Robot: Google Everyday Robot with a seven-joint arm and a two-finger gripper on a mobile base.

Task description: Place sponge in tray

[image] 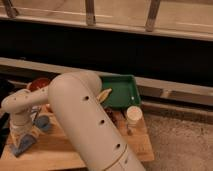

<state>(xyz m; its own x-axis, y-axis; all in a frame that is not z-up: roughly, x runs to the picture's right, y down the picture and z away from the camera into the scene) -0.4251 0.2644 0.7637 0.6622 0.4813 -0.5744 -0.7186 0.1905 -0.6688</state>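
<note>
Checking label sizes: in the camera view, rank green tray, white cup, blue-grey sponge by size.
1. Dark green rectangular plastic tray.
2-3. White cup and blue-grey sponge block: alike; the gripper, low left, partly covers the sponge.
</note>
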